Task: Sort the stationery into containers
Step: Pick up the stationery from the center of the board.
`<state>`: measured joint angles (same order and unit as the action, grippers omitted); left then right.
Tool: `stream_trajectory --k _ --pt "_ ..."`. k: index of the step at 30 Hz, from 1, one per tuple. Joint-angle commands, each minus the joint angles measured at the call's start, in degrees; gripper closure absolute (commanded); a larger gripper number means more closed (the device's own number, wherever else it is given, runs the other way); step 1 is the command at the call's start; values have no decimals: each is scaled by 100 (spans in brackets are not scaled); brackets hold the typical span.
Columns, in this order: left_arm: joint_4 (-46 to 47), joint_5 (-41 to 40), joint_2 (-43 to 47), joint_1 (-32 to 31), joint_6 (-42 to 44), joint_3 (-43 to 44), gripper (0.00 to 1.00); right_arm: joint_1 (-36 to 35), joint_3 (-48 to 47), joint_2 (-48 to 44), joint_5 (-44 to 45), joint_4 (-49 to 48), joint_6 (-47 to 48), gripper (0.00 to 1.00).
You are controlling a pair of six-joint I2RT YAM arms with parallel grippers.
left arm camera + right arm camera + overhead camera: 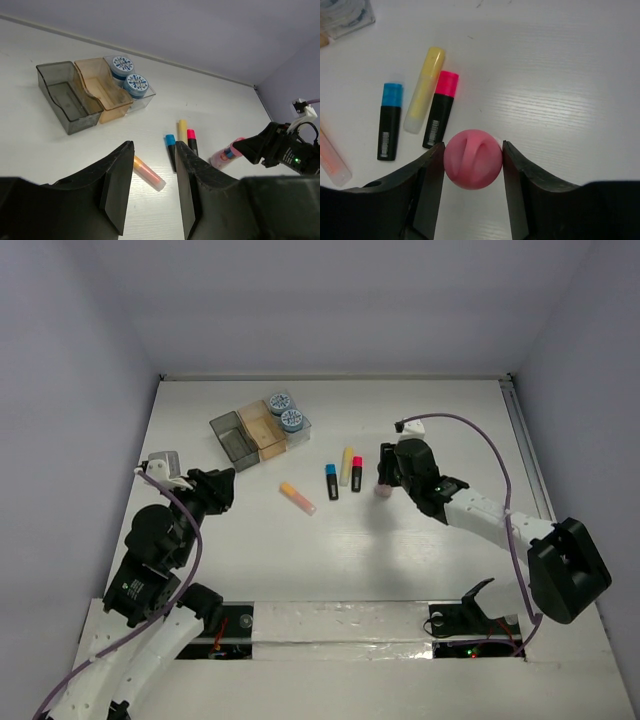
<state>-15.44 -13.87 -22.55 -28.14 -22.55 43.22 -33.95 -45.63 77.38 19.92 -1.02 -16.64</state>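
My right gripper (383, 483) (472, 165) is shut on the small pink bottle (472, 159) (225, 154), with a finger on each side of its round cap; the bottle leans near the table. The red-black (440, 116), yellow (424, 90) and blue-black (390, 121) highlighters lie side by side just left of it. The orange highlighter (297, 498) (148, 173) lies further left. My left gripper (222, 490) (152, 170) is open and empty, above the table left of the orange highlighter. Two blue-white jars sit in the clear bin (303, 432).
The three joined bins stand at the back left: smoky grey (222, 423), tan-brown (261, 427) and clear, the first two with nothing in them. Walls close the table at the back and sides. A rail (525, 445) runs along the right edge.
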Motion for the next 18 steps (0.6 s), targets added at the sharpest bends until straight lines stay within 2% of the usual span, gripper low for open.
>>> stream_trajectory --k 1,3,7,8,12,16,18 --pt "323 235 -109 115 128 -51 65 91 -131 162 -6 -558 109 51" --pt "314 306 -118 116 128 -51 65 91 -218 215 38 -383 83 50" --pt "358 323 -127 169 154 -51 65 91 -166 172 73 -268 -32 28" --pt "349 358 -136 169 154 -51 65 91 -148 172 73 -276 -23 27" --pt "437 429 -110 282 163 -77 65 91 -69 180 117 -381 -49 30" --pt "402 552 -154 283 163 -68 65 91 -166 277 117 -399 -14 44" --pt "419 500 -119 335 171 -86 65 91 -183 277 117 -400 -14 44"
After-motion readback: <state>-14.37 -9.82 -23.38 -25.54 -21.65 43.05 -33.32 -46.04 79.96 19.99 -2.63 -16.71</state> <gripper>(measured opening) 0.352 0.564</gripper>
